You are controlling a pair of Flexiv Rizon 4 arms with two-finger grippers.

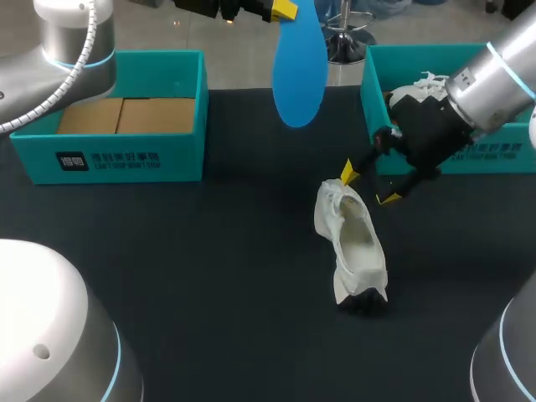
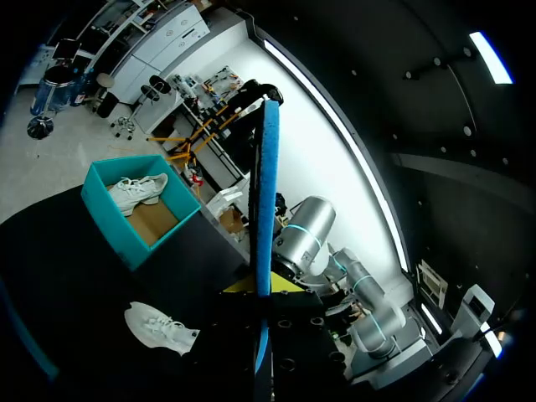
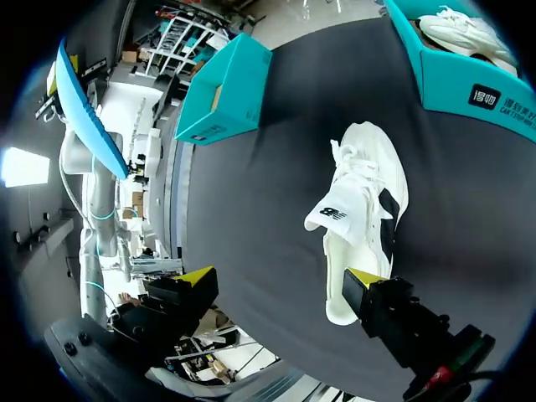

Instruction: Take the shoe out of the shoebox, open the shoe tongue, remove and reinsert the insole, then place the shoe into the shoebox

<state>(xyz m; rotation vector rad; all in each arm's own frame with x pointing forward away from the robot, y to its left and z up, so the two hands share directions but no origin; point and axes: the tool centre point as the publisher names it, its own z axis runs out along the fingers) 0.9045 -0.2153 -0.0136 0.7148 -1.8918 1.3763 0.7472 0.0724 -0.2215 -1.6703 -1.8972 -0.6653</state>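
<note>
A white shoe (image 1: 352, 243) lies on the black table (image 1: 209, 276), its opening facing up. My right gripper (image 1: 364, 186) hovers open just over the shoe's far end, one yellow tip above it and the other off to its right; in the right wrist view the gripper (image 3: 280, 276) stands wide with the shoe (image 3: 360, 218) ahead of it. High above the table's far edge, my left gripper (image 1: 283, 10) is shut on a blue insole (image 1: 299, 67) that hangs down from it. In the left wrist view the insole (image 2: 266, 193) sticks out straight from the gripper (image 2: 264, 286), with the shoe (image 2: 159, 327) far below.
A teal shoebox (image 1: 117, 117) with a brown cardboard bottom stands at the back left. A second teal shoebox (image 1: 502, 155) at the back right holds another white shoe (image 1: 427, 84), partly behind my right arm.
</note>
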